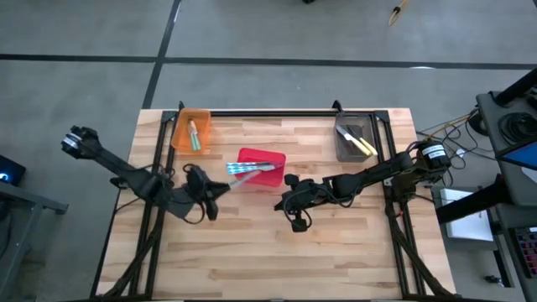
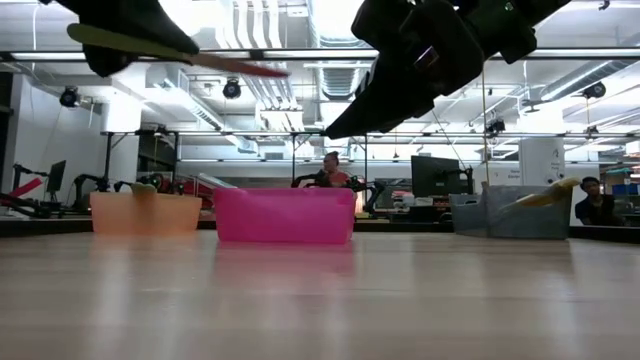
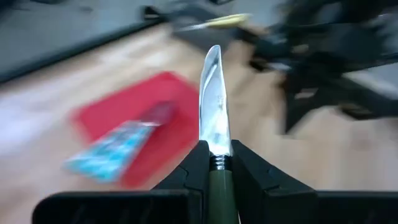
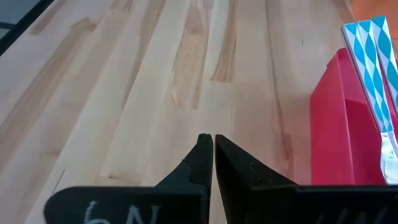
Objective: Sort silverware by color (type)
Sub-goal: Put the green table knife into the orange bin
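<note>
Sorting nearly done | left gripper [image 3: 216, 163] fingers clamp green-handled knife [image 3: 213, 118] | right gripper [image 4: 213, 144] fingers closed, empty | bare surface [image 1: 336, 243]

The left arm is reached in from the left edge of the desk toward its middle, and its gripper [image 3: 219, 163] is closed on the green handle of a knife [image 3: 213, 106], the blade held pointing forward. The right arm is stretched in from the right edge, its gripper [image 4: 213, 146] held above the desk with fingers pressed together, nothing between them.
</note>
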Controlling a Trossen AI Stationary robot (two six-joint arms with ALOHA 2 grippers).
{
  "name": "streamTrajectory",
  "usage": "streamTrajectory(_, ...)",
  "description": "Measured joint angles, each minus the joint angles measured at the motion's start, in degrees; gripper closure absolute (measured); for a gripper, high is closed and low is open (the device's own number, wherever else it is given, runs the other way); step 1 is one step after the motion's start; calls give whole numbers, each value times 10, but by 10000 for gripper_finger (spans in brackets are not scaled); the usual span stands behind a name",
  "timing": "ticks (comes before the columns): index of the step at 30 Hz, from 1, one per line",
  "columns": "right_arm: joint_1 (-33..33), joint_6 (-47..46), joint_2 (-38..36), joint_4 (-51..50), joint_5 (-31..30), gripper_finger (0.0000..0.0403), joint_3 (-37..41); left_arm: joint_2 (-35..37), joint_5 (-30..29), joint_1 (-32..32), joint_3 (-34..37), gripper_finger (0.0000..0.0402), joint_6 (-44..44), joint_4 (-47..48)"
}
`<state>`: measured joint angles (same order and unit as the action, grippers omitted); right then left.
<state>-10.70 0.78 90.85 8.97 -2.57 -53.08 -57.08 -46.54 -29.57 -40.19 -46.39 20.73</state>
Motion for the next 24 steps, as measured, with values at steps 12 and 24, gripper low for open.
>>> streamTrajectory(12,0,3,0,-10,0,394,0,6,-17,198,-121,374,-38,380)
streamTrajectory(24,0,14,0,-10,0,394,0,-31,71,613,-77,374,20,438)
